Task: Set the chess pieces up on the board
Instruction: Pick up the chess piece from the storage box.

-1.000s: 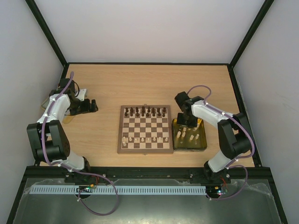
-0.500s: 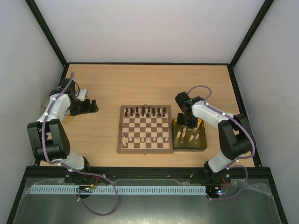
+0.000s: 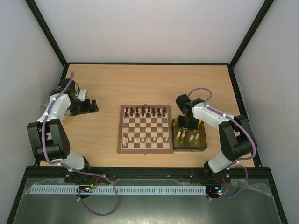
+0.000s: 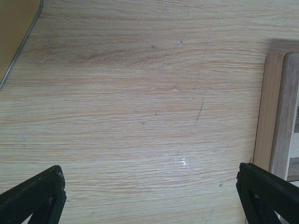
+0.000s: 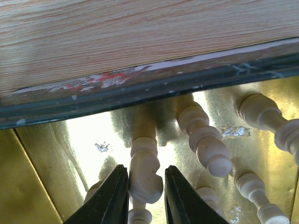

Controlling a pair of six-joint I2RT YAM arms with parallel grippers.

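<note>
Down in the shallow gold-tinted tray (image 5: 42, 158) beside the checkered wooden chessboard (image 3: 144, 129), the right gripper (image 5: 145, 173) sits with jaws narrowed around a pale cream turned chess piece (image 5: 142, 154). Whether the pads truly bite I cannot tell. A slack pinch could let it swivel or drop on lifting, and the neighbouring cream piece (image 5: 205, 142) lies near enough to be knocked. The left gripper (image 4: 149, 179) hangs wide open and empty over the light wooden table (image 4: 140, 93).

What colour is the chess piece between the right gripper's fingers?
The piece is pale cream; right wrist view.

Right end effector (image 3: 186, 125) low over cream chess pieces (image 3: 186, 136) in tray (image 3: 202, 142).
</note>
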